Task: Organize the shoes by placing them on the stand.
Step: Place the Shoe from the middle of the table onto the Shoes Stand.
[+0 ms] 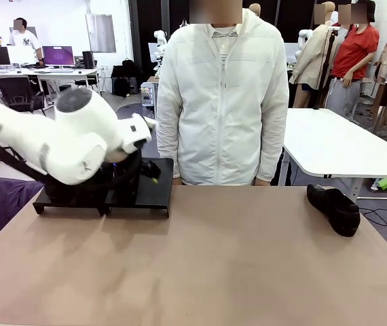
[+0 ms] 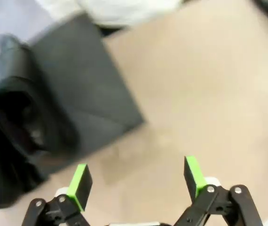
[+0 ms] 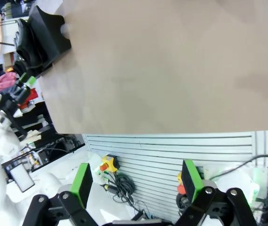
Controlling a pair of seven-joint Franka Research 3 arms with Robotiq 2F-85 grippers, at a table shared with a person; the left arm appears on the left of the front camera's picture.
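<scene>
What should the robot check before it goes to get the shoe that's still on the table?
1. Left gripper open with nothing between its pads: ok.
2. Right gripper open with nothing in it: ok.
3. Lone shoe lies free on the table, nothing on it: ok.
4. Stand has a bare panel for another shoe: ok.
5. Shoes on the stand sit steady: cannot tell, the left arm hides them in the front view and the left wrist view is blurred.
6. Person's hands are away from the lone shoe: ok.
</scene>
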